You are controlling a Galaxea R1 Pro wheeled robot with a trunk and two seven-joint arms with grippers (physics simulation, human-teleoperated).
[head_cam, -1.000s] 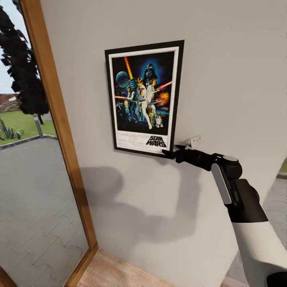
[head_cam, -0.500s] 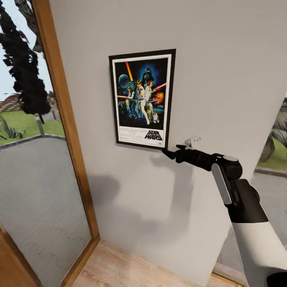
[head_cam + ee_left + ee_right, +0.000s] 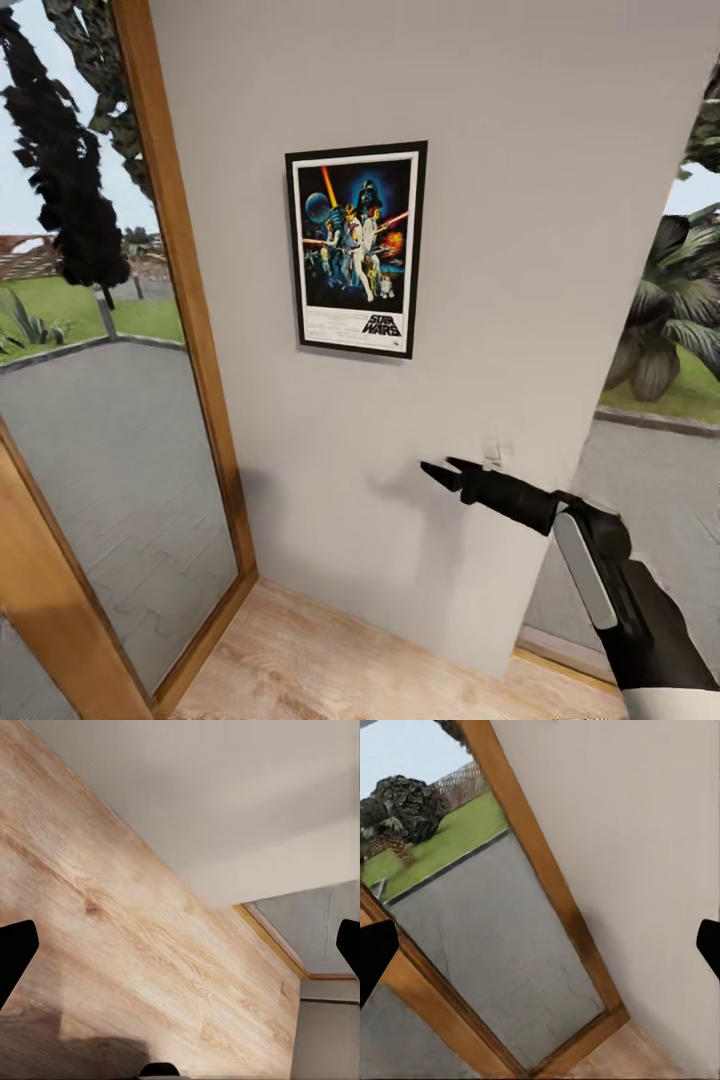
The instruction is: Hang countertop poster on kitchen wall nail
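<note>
Matte grey wall [image 3: 520, 200] bears the black-framed rectangular poster [image 3: 357, 250]; below, right pincer [image 3: 447, 470] gapes empty.

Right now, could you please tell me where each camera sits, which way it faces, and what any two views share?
Head view: on the robot's head, facing the wall and the hung poster; the right arm and open right tool show.
Left wrist view: by the left tool, facing the wooden floor; dark fingertips show at the edges.
Right wrist view: by the right tool, facing the window frame; fingertips again.
Shared: head and right wrist views both show that frame.
</note>
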